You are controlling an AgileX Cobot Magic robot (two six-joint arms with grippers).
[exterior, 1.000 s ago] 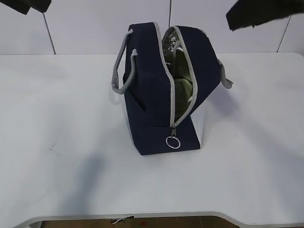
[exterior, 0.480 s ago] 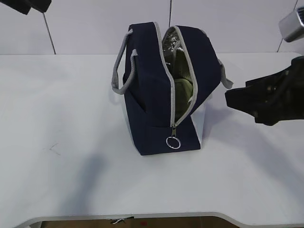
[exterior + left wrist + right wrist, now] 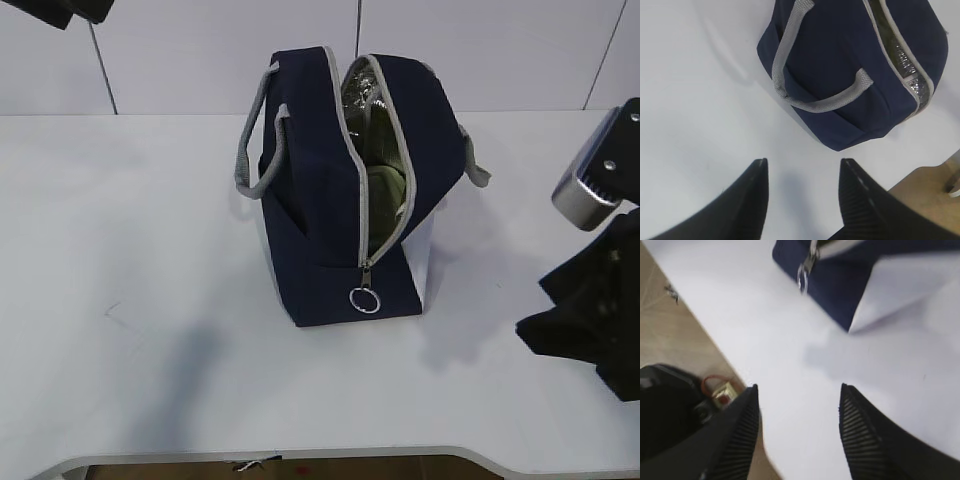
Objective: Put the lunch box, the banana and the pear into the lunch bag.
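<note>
The navy lunch bag point(image 3: 320, 200) stands mid-table with its grey-trimmed zipper open and the metal ring pull point(image 3: 365, 300) hanging at the front. Through the opening I see the lunch box's sage-green lid point(image 3: 385, 185) and silver lining. The banana and the pear are out of view. My left gripper point(image 3: 802, 167) is open and empty, high above the table to the left of the bag point(image 3: 840, 75). My right gripper point(image 3: 799, 392) is open and empty over the table's front right part. The bag's lower corner point(image 3: 840, 290) and ring pull point(image 3: 802, 277) are ahead of it.
The right arm point(image 3: 595, 310) hangs low at the right edge of the exterior view. The left arm point(image 3: 60, 10) is at the top left corner. The table's front edge point(image 3: 300, 458) runs along the bottom. Floor and a black base point(image 3: 665, 405) lie beyond the table edge.
The right arm has swung down from the top right corner to low beside the bag's right side. The bag and left arm have not moved.
</note>
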